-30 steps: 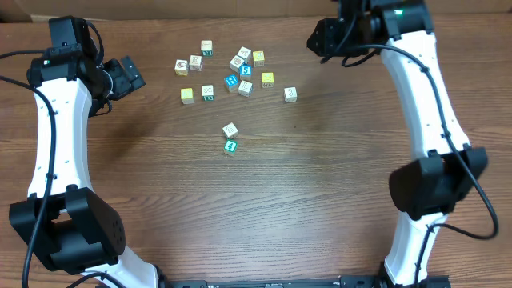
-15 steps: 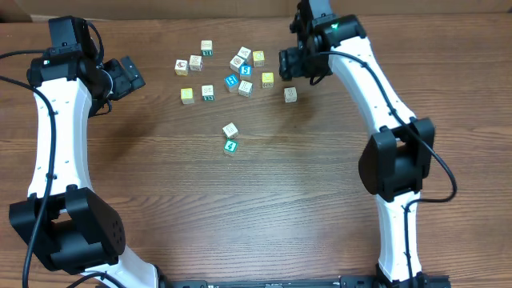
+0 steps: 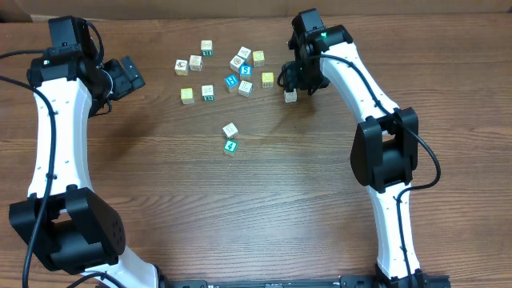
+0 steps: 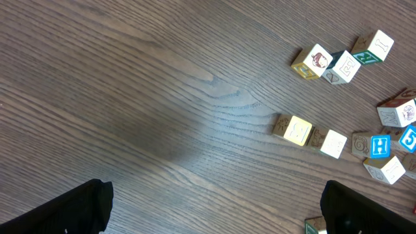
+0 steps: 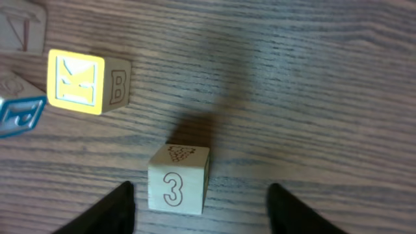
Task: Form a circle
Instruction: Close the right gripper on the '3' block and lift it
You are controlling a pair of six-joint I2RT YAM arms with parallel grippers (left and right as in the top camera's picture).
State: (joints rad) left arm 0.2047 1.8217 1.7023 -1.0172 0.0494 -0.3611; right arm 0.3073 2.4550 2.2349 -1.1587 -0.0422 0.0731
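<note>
Small letter cubes lie in a loose scatter at the back of the wooden table; no circle of cubes shows in any view. A pale cube marked 3 sits at the scatter's right edge. My right gripper hovers just over it. In the right wrist view the gripper is open, its dark fingers straddling the cube with gaps on both sides, wider on the right. My left gripper hangs wide open and empty at the far left, over bare wood.
A yellow K cube and a blue cube lie just left of the 3 cube. A white cube and a teal cube sit apart, nearer the table's middle. Cardboard lines the back edge.
My right arm came almost straight down onto the 3 cube. The cubes and the left arm stayed put.
</note>
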